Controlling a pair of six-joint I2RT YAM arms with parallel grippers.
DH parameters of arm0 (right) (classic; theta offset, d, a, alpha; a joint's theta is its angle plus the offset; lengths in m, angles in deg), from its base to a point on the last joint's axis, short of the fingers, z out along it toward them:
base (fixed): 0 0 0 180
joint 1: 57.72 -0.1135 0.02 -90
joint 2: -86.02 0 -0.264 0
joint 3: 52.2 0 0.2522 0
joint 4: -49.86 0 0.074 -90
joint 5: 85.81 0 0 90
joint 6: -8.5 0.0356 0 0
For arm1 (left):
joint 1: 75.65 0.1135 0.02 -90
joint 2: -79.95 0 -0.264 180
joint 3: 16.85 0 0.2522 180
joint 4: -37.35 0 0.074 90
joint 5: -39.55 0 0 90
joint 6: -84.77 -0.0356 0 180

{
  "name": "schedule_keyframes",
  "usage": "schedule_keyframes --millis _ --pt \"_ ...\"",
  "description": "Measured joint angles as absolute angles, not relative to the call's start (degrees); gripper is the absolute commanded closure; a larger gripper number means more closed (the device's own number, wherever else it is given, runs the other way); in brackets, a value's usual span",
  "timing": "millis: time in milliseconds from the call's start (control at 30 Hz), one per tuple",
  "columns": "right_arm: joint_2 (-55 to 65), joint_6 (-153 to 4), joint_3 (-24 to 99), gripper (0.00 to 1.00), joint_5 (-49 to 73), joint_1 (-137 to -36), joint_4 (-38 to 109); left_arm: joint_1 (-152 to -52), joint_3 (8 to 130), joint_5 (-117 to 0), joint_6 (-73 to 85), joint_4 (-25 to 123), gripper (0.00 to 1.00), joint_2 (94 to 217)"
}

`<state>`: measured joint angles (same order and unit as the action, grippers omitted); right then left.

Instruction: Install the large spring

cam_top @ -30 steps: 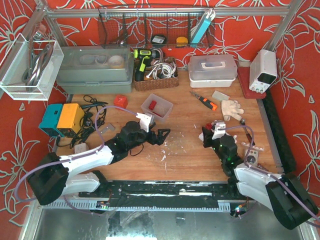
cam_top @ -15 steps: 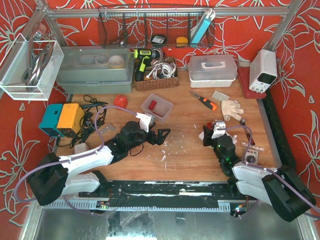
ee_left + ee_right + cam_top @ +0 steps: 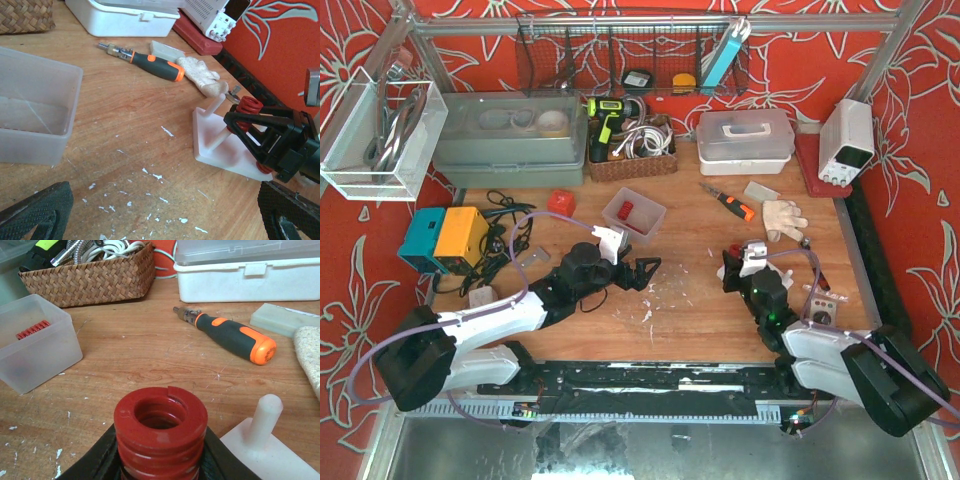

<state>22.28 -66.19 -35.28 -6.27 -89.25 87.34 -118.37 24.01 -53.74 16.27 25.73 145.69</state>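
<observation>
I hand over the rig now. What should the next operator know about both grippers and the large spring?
Left gripper: open, holding nothing.
Right gripper: shut on the large red spring, held at the white base.
Done: spring grasped and at the base.
Left: confirm it is seated, then release; the views do not show whether it is. The thin peg beside it is bare.

One large spring [image 3: 160, 450], two other springs [image 3: 32, 330], one screwdriver [image 3: 232, 337], one clear bin [image 3: 47, 360], one peg base [image 3: 215, 150].

Large spring [image 3: 159, 444] — lower coils off-frame
</observation>
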Motion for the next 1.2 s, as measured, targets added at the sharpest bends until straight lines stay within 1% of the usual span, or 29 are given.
schedule_keyframes --millis 267,500,667,700,833,867,933,1067,1200 --pt "22.84 -66.41 -35.26 1.0 -6.56 -89.32 86.29 -118.39 24.01 -53.72 16.27 25.75 0.0 145.32" --pt "18.06 -66.36 -34.32 1.0 -9.01 -90.95 86.7 -118.41 24.01 -53.5 16.27 25.75 0.0 144.88" --pt "15.13 -66.32 -34.01 1.0 -14.01 -94.21 89.31 -118.41 24.01 -53.24 16.27 25.75 0.0 144.81" --pt "14.87 -66.12 -34.01 0.97 -14.91 -94.5 89.52 -118.41 24.01 -53.24 16.27 25.77 0.0 144.81" --pt "13.56 -65.4 -33.75 0.59 -17.03 -95.04 90.44 -118.41 24.01 -53.21 16.27 25.77 0.0 144.81" --pt "13.21 -65.23 -33.51 0.53 -17.29 -95.04 90.53 -118.41 24.01 -53.17 16.27 25.77 0.0 144.81" --pt "12.88 -64.9 -33.11 0.45 -17.4 -95.04 90.03 -118.41 24.01 -53.13 16.27 25.77 0.0 144.81" --pt "14.19 -64.22 -32.3 0.37 -17.35 -95.04 86.2 -118.41 24.01 -53.04 16.25 25.77 0.0 144.81" --pt "20.35 -63.8 -31.08 0.26 -17.7 -95.15 79.38 -118.41 24.01 -52.3 16.16 25.92 0.0 144.81"
